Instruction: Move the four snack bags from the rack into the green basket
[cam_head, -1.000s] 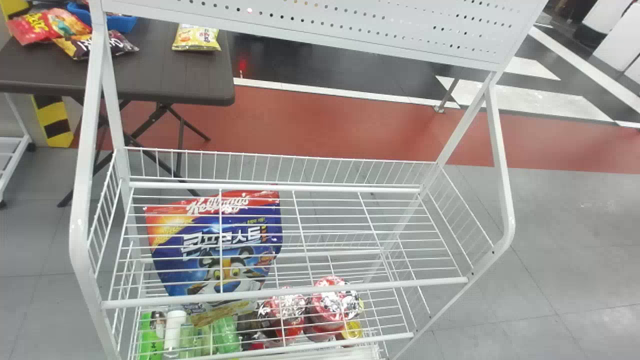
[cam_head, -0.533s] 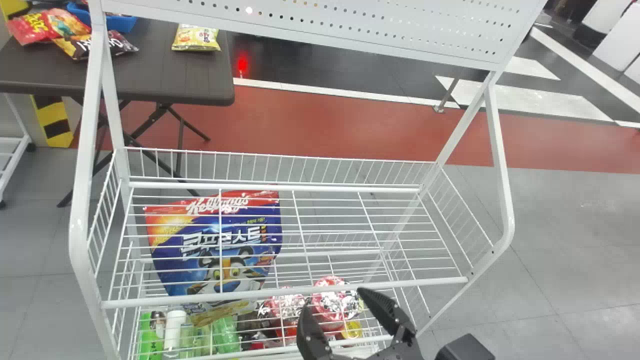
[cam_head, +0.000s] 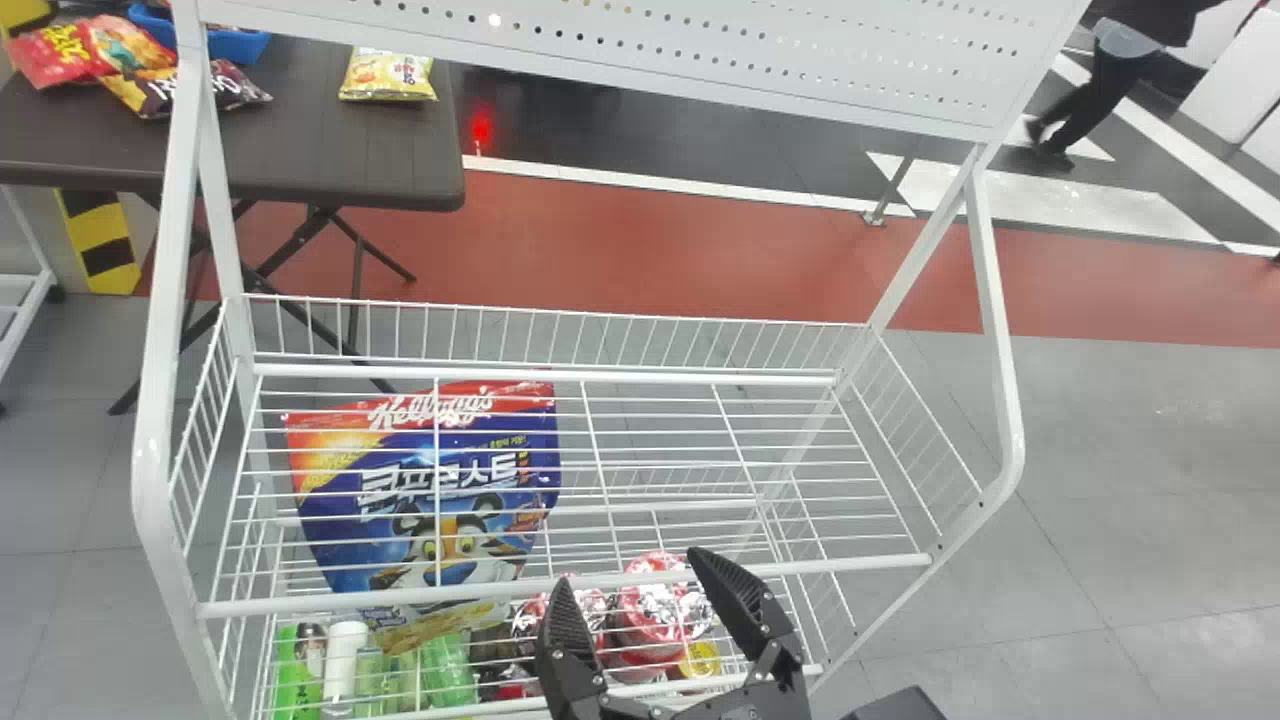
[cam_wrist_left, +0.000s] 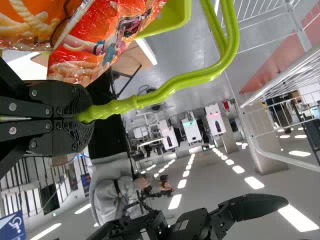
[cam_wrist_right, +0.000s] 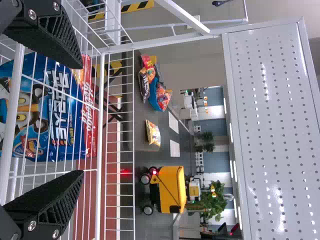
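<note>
In the head view, the right gripper (cam_head: 628, 565) has edged left, fingers wide, right of the blue cereal bag (cam_head: 335, 475). In the left wrist view, the left gripper (cam_wrist_left: 86, 117) pinches the green handle (cam_wrist_left: 175, 84) beside orange snack bags (cam_wrist_left: 95, 52). In the right wrist view, the blue cereal bag lies beyond spread fingers

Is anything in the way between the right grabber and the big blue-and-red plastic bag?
Yes: in the right wrist view, the rack's white wire shelf crosses between the right gripper and the bag.

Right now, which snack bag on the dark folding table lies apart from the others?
The yellow plastic bag, alone near the right edge of the table; the others bunch by the blue plastic container.
</note>
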